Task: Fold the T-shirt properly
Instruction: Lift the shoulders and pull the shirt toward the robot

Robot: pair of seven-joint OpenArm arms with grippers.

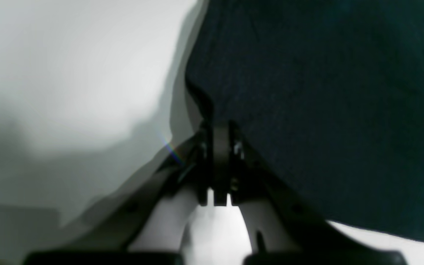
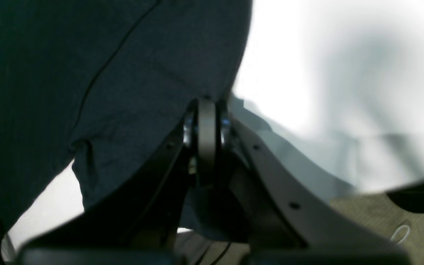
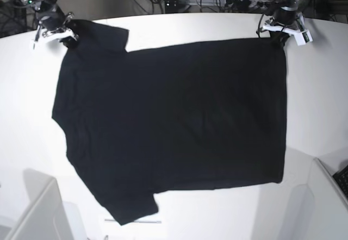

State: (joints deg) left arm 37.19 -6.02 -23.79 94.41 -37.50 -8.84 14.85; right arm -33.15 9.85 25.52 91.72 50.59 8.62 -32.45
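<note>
Far edge lifted, plain side up, shirt [image 3: 174, 126] across white table [image 3: 321, 99]. Left gripper [image 3: 276, 40] clamped on far hem corner, right gripper [image 3: 68, 38] clamped on far sleeve edge. Bare tabletop beside hem and along near edge; dividers at near corners.

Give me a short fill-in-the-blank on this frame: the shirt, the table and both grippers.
1. The T-shirt lying partly on the white table is plain ____ in colour.
2. The left gripper is ____ on the shirt's edge.
3. The right gripper is shut on the ____.
4. In the base view, both grippers hold the shirt along its ____ edge.

Missing words: black; shut; T-shirt; far
</note>
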